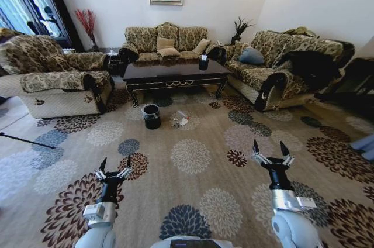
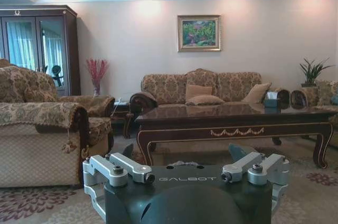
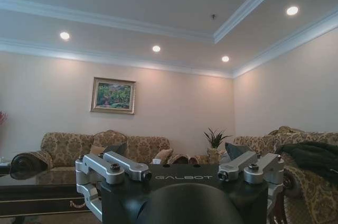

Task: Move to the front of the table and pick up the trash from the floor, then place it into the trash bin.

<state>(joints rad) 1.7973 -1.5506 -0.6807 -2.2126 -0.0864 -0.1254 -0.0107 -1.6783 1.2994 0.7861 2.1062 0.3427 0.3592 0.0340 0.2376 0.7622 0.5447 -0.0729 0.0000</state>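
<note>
Beige carpeted floor (image 1: 193, 143) with big round flower patterns, spread between three patterned sofas. Dark glossy wooden coffee table (image 1: 175, 75) at the far end, well apart from the robot, gold trim along its side plain in the left wrist view (image 2: 237, 129). Small black trash bin (image 1: 152, 116) with a clear liner on the floor just before the coffee table's left front corner. Trash (image 1: 180, 119) scattered just to the right of the bin: a few small pale scraps and a clear piece, too small to tell apart. Dark box (image 1: 203, 61) on the coffee table's right end.

Left gripper (image 1: 113, 166) low at the near left, raised above the carpet, fingers (image 2: 124, 167) spread wide, nothing between them. Right gripper (image 1: 272, 152) at the near right, likewise up over the floor, fingers (image 3: 119, 165) spread apart and bare. Both well apart from bin and trash.
</note>
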